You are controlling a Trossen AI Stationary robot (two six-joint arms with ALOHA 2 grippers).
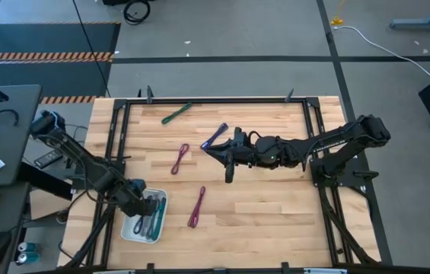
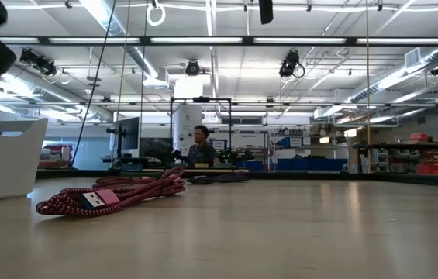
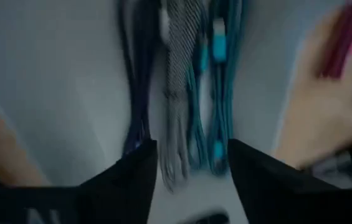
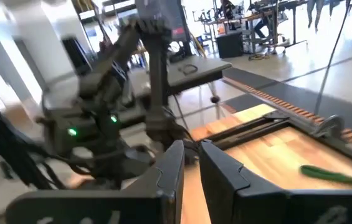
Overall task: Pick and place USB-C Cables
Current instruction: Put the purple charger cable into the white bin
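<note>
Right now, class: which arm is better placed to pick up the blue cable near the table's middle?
Right. Its gripper hangs beside the blue cable, while the left gripper is over the white tray.

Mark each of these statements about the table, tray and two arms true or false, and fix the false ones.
1. The left gripper hangs over the white tray. True.
2. The tray is empty. False: cables lie in it, among them a teal cable and a grey cable.
3. A green cable lies near the table's far edge. True.
4. The right gripper holds the green cable. False: its fingers are nearly together with nothing between them.
5. All cables on the wood are green. False: two magenta cables lie there too.
</note>
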